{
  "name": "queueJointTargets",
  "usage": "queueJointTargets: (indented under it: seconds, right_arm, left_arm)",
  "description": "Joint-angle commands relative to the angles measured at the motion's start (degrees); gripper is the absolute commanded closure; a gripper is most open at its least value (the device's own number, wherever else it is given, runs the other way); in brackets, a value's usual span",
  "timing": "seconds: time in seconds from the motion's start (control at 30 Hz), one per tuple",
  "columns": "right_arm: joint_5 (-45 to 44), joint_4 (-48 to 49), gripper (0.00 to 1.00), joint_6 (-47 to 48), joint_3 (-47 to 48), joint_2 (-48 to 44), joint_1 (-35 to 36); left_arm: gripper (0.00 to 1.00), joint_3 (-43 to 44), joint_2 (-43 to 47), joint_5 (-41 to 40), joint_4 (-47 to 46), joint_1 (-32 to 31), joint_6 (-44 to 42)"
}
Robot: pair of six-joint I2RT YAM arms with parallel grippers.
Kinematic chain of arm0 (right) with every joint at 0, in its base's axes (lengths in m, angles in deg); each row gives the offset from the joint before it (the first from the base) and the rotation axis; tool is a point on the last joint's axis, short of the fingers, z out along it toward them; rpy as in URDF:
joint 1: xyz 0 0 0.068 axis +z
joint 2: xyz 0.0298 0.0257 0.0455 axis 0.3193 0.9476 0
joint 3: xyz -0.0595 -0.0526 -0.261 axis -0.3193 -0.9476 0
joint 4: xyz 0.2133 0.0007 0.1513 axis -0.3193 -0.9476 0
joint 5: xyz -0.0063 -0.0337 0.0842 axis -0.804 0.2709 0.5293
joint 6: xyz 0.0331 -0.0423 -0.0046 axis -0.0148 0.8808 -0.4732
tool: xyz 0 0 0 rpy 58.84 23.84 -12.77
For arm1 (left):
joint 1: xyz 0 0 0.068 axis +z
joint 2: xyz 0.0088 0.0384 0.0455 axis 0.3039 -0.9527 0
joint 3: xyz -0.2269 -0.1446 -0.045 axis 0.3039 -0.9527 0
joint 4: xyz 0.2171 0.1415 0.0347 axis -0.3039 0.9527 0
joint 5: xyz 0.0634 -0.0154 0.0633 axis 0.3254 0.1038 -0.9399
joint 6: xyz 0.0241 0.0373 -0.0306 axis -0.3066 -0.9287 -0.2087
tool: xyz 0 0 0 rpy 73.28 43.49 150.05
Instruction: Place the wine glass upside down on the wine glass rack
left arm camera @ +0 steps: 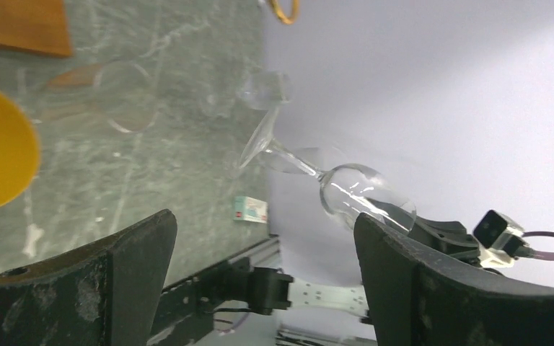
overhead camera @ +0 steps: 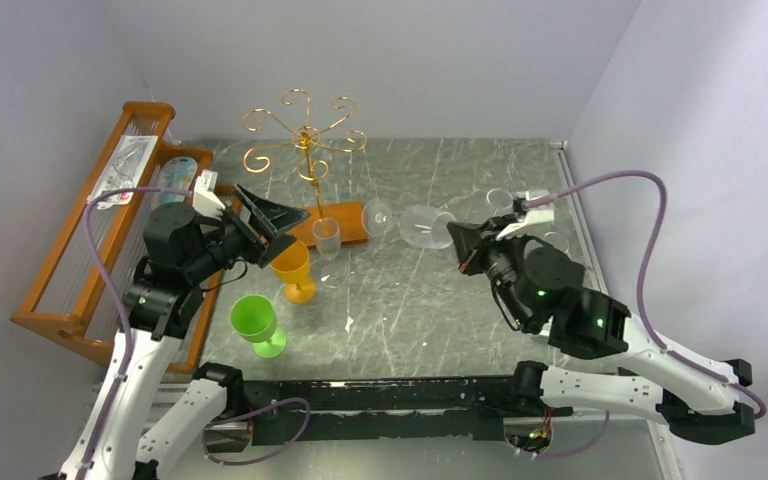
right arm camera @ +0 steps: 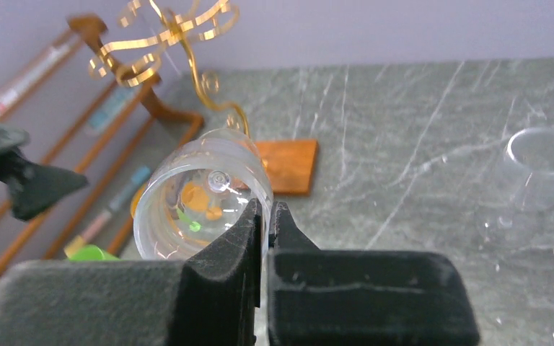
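Note:
A clear wine glass (overhead camera: 422,227) hangs on its side above the table, its foot (overhead camera: 376,216) pointing left toward the rack. My right gripper (overhead camera: 458,240) is shut on the rim of the wine glass (right arm camera: 202,191), and the fingertips (right arm camera: 254,216) pinch the bowl wall. The gold wire wine glass rack (overhead camera: 305,135) stands on its brown wooden base (overhead camera: 342,222) at the back left. My left gripper (overhead camera: 268,226) is open and empty, left of the foot. In the left wrist view the wine glass (left arm camera: 346,191) lies beyond the gripper (left arm camera: 263,220).
An orange goblet (overhead camera: 293,265) and a green goblet (overhead camera: 256,322) stand below the left gripper. A small clear glass (overhead camera: 327,236) stands by the rack base. More clear glasses (overhead camera: 500,200) sit at the back right. A wooden shelf (overhead camera: 60,270) lines the left wall.

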State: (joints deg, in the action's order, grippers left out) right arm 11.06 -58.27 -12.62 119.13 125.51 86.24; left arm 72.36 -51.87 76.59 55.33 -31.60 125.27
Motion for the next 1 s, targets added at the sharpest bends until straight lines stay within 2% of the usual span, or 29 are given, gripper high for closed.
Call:
queueJointTargets:
  seconds: [0.0, 0.17, 0.4, 0.5, 0.63, 0.83, 0.97]
  right_arm:
    - [-4.55, 14.8, 1.0, 4.65, -2.2, -2.63, 0.3]
    - [-6.51, 22.8, 1.0, 7.36, -4.1, -3.1, 0.26]
    - [-7.62, 32.52, 1.0, 9.57, -6.93, -4.97, 0.28]
    - [-4.79, 34.42, 1.0, 9.98, -8.28, -6.96, 0.3]
    - [-0.8, 36.03, 1.0, 10.22, -10.57, -9.93, 0.31]
    - [2.41, 36.07, 1.0, 8.68, -13.06, -13.86, 0.28]
    - [3.38, 36.04, 1.0, 8.4, -14.17, -15.07, 0.28]
  left_arm:
    - [0.03, -0.52, -3.01, 6.55, -15.09, -0.2, 7.11]
    - [0.03, 4.64, -8.13, 0.88, -18.75, -5.62, 8.52]
    - [0.03, 8.49, -17.8, -9.25, -25.66, -22.22, 11.67]
    - [0.11, 9.09, -21.24, -13.87, -28.92, -27.1, 14.31]
    - [0.17, 9.3, -24.82, -20.1, -34.95, -31.28, 18.53]
    - [0.15, 8.19, -28.92, -24.16, -45.36, -35.62, 24.37]
    - [0.16, 7.37, -29.14, -28.57, -48.83, -37.23, 26.1]
